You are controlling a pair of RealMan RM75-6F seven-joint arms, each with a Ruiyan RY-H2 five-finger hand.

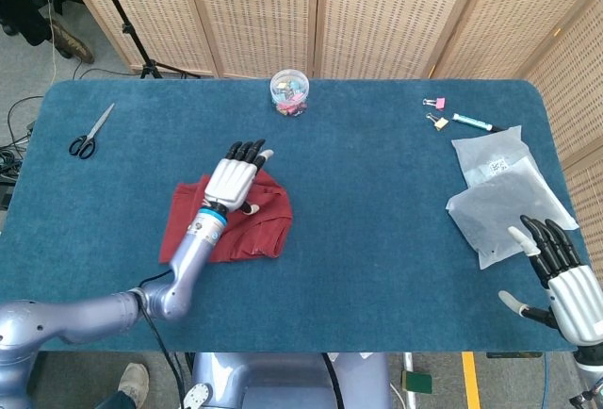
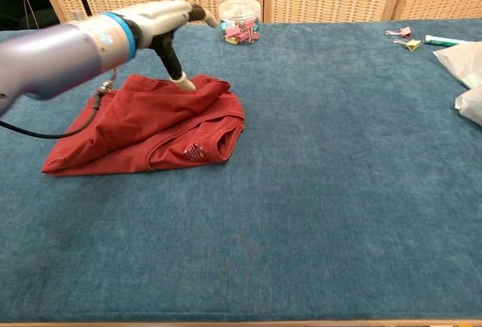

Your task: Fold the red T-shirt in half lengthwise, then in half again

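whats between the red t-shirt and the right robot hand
Bare blue table cloth and part of the pale plastic bags lie between the red T-shirt and the right robot hand, as the head view shows.
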